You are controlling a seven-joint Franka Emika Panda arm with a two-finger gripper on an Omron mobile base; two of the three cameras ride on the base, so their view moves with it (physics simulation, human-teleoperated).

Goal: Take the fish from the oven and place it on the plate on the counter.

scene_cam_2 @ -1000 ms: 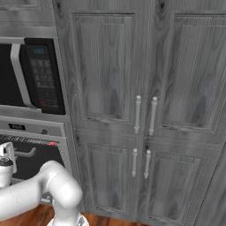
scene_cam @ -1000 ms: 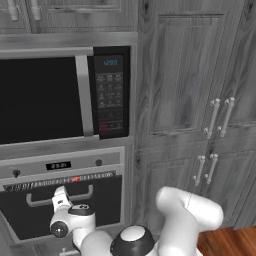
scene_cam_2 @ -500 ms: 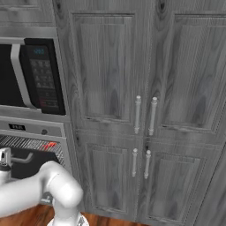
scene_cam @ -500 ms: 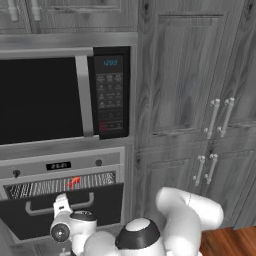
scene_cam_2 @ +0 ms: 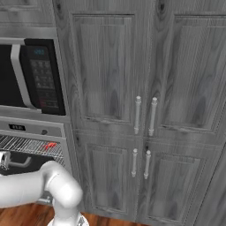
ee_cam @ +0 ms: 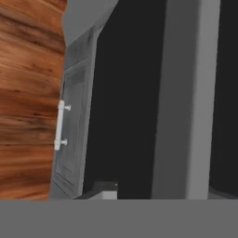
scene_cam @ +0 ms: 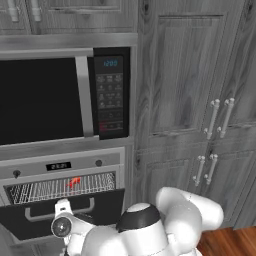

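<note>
Gripping the oven (scene_cam: pixel 62 192) door handle (scene_cam: pixel 57 215) at lower left, our tool (scene_cam: pixel 61 209) is clamping it; fish (scene_cam: pixel 74 182) is lying on the rack (scene_cam: pixel 60 187).

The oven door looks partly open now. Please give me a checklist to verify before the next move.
1. Oven door pulled open: ok, it tilts outward and the rack shows above it, in both base views.
2. Fish located: ok, on the wire rack behind the opening, also in the right base view.
3. Fish intact on the rack, not held: ok.
4. Gripper near the door handle: ok, beside it in the left base view.
5. Gripper gripping the handle: cannot tell.
6. Opening wide enough to reach the fish: not ok, probably, it looks narrow.
</note>
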